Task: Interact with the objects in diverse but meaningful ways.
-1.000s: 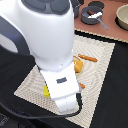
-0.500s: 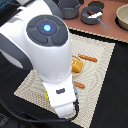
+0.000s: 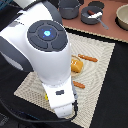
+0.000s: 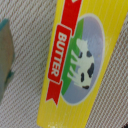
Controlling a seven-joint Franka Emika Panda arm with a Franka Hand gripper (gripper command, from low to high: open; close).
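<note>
Directly beneath the camera lies the yellow box [image 4: 75, 70] (claw unseen).

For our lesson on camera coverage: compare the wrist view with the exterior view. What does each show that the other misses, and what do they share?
Only the wrist view shows the yellow box clearly, its red BUTTER banner and cow picture filling the frame. Only the exterior view shows the arm, the bread loaf, the orange sticks, the grey pan and the plate; the arm hides most of the box there. Both show the woven mat. The fingers appear in neither view.
</note>
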